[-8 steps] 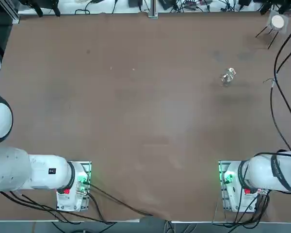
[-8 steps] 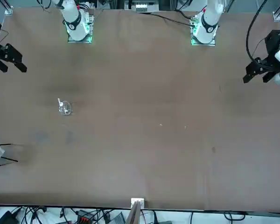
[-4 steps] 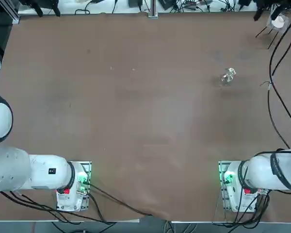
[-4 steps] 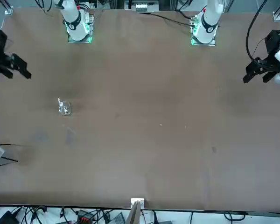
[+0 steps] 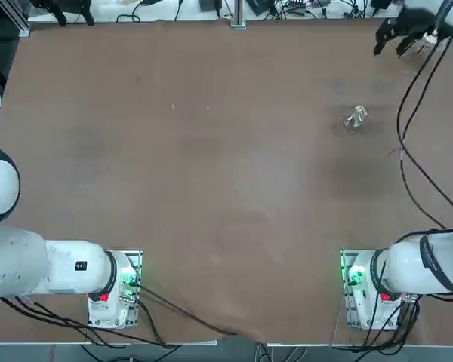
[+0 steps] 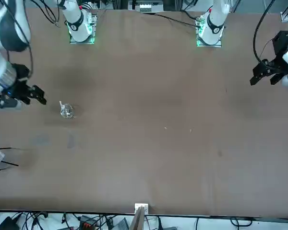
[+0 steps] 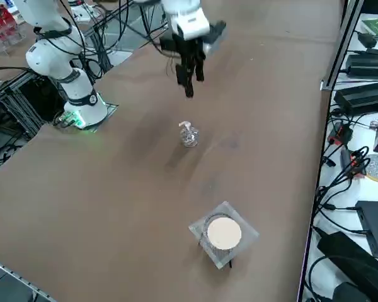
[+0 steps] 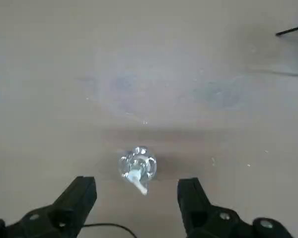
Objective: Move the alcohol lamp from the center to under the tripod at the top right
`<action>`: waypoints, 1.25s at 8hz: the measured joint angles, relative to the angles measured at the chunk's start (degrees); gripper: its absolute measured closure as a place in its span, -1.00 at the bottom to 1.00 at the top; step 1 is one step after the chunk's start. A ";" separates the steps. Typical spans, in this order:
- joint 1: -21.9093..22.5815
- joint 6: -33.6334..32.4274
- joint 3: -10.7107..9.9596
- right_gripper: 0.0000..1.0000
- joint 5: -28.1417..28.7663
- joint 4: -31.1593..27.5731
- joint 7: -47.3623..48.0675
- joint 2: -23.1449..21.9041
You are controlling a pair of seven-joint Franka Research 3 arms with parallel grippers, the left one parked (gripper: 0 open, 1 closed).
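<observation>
Clear glass catches the light ahead of the right gripper (image 8: 138, 184): the alcohol lamp (image 8: 137, 161), small and round-bodied, with a whitish cap (image 8: 137, 179). The jaws stand wide apart, with nothing between their pads; in the wrist view the lamp shows in line with the gap, but the fingers are well above the table (image 7: 145, 189) and not touching it. The tripod (image 7: 225, 233) stands beyond the lamp from the jaws, its white disc on top and thin dark legs splayed, so the lamp has yet to be picked up and carried there.

The step in hand looks to be going down toward the lamp. If the jaws descend off-centre, one fingertip could land on the cap or shoulder and tip the lamp. Smooth, curved glass could also slip or roll out if the pads close too high or squeeze unevenly. Clear walls make the edges hard to judge, which invites a miss. Later, open fingers spreading beside the tripod could knock a leg, or the hand could hit the disc from above; a low approach from the side, between legs, seems safer.
</observation>
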 joint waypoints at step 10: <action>2.10 13.51 0.17 -0.89 0.00 -8.29 -0.56 12.08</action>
